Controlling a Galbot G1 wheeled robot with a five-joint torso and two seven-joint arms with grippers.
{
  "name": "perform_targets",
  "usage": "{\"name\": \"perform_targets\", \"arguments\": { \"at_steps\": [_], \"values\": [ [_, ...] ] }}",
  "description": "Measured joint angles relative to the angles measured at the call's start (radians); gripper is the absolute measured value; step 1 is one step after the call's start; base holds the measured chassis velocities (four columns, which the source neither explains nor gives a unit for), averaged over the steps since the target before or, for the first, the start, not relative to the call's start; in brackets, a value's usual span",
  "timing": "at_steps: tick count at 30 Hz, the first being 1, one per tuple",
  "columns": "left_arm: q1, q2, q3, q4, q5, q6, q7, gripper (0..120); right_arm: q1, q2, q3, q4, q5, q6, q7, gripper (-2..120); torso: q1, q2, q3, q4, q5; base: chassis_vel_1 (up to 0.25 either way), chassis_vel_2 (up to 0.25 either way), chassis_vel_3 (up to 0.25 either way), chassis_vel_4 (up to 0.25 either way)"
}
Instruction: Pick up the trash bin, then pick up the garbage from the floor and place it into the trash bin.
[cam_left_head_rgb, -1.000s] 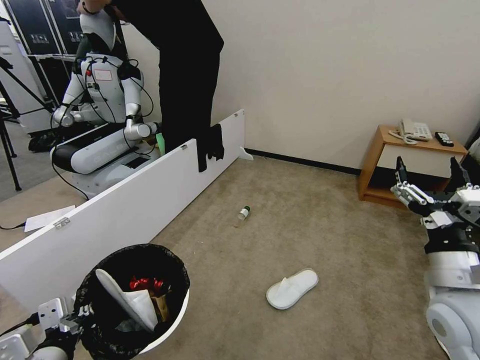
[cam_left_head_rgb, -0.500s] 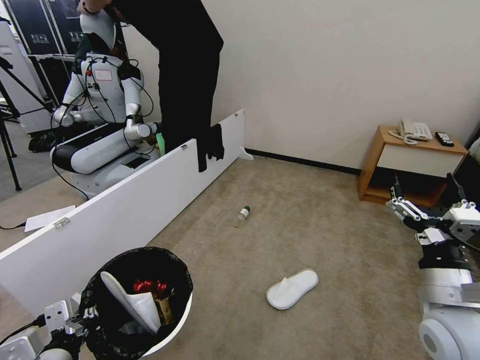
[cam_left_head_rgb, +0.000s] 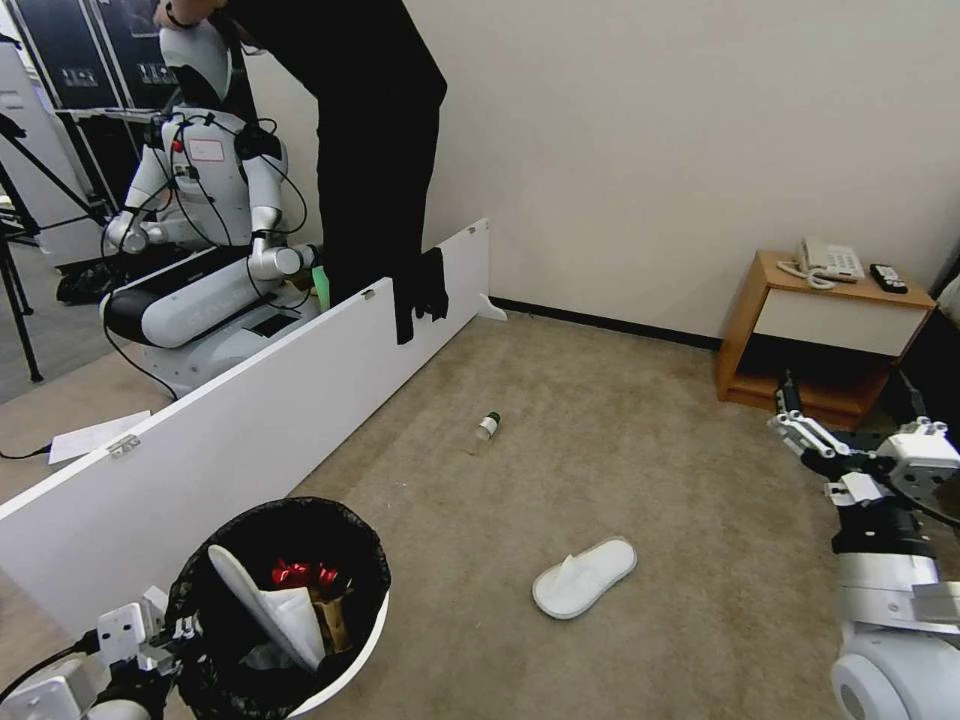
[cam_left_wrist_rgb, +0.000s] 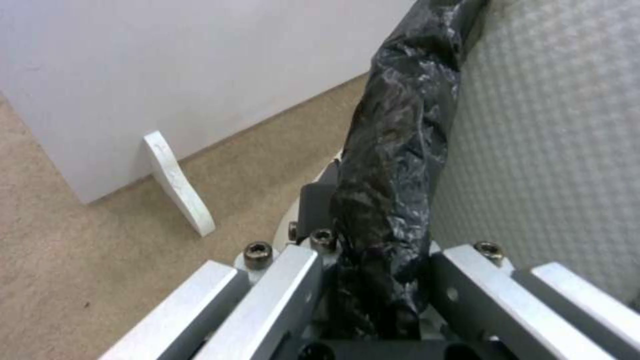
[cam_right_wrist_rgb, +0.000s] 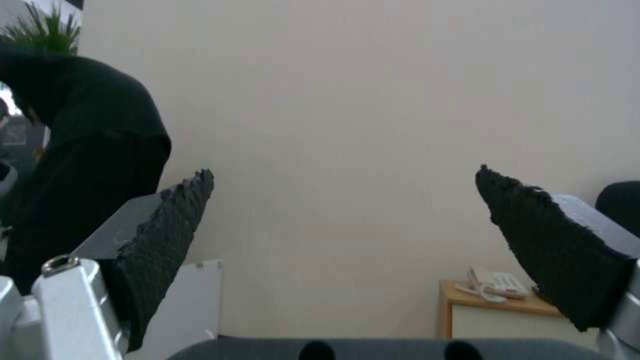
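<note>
While left gripper (cam_left_wrist_rgb: 373, 280) jaws clamp the trash bin (cam_left_wrist_rgb: 400, 150) rim, right gripper (cam_left_head_rgb: 850, 400) hangs agape.

You have one round white plastic trash bin lined with a crinkled black bag (cam_left_head_rgb: 345, 640). Two white fabric slippers: one on the carpet (cam_left_head_rgb: 584, 577), one inside the bin (cam_left_head_rgb: 265, 605). One small clear bottle with a green cap (cam_left_head_rgb: 487, 427) lies on the carpet. One red crumpled wrapper (cam_left_head_rgb: 298, 574) sits in the bin.
</note>
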Motion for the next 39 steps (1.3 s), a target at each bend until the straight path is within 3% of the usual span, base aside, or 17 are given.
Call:
{"name": "perform_targets", "arguments": {
  "at_steps": [16,39],
  "values": [
    [-0.004,-0.015,0.003,0.005,0.028,-0.011,0.027,2,0.002,-0.002,-0.049,0.01,-0.002,-0.028,0.009,100,0.0,0.0,0.0,-0.0001,-0.0001,0.0,0.0,0.0,0.0],
    [-0.006,-0.004,-0.013,0.012,0.024,-0.014,0.033,2,0.017,-0.004,-0.064,-0.004,0.006,-0.033,0.01,100,0.0,0.0,0.0,-0.0005,0.0001,-0.039,-0.039,-0.035,-0.038]
  ]
}}
